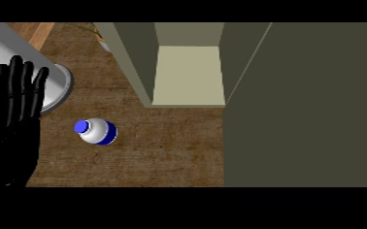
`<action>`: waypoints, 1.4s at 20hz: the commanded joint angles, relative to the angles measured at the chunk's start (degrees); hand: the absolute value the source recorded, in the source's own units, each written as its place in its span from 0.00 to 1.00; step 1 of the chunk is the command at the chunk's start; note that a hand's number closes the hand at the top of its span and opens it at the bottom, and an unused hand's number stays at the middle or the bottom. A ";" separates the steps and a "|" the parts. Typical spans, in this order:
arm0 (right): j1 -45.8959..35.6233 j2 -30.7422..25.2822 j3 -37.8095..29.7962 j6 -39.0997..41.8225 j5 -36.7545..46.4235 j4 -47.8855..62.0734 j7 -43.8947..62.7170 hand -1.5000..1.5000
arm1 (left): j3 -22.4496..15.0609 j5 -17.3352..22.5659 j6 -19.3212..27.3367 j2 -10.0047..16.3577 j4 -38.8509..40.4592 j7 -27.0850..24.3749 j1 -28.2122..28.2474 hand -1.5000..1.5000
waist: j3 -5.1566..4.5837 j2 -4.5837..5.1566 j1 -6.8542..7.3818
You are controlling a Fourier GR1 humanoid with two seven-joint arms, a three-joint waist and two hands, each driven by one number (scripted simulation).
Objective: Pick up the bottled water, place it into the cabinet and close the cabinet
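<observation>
Brown wood-grain counter (pixel 143 160) runs under everything. At its left edge rests the left hand (pixel 18 123), fingers straight and spread upward, holding nothing. Partly behind the fingers sits a silver round vessel (pixel 58 85); I cannot tell what it holds. Near the hand but apart from it stands the bottled water (pixel 97 131): blue cap, pale grey body, blue band. Toward the back edge the cabinet (pixel 188 73) stands open, its inside pale cream, with its dark olive door (pixel 301 106) over the right side.

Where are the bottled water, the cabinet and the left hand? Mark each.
bottled water (pixel 97 130): head view, on its white body.
cabinet (pixel 188 75): head view, on its pale inner floor.
left hand (pixel 18 131): head view, on its palm.
</observation>
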 commanded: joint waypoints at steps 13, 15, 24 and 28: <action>12.87 -0.69 13.14 4.41 0.14 -19.01 10.20 0.00 | 12.67 42.81 -32.45 16.61 4.03 1.03 13.49 0.00 | 1.09 -0.31 0.51; 17.21 -1.10 12.84 6.70 -0.99 -17.12 5.03 0.00 | 14.33 46.83 -33.93 18.10 3.08 2.86 14.99 0.00 | 1.17 -0.18 0.39; 13.67 1.53 21.20 2.35 6.95 -22.23 14.07 0.00 | 22.74 50.91 -38.97 18.72 1.95 6.56 20.48 0.00 | 1.14 -0.11 0.69; 12.05 1.24 20.75 1.18 6.11 -23.84 17.34 0.00 | 22.68 52.24 -36.18 21.72 5.32 11.96 15.03 0.00 | 1.16 -0.02 0.28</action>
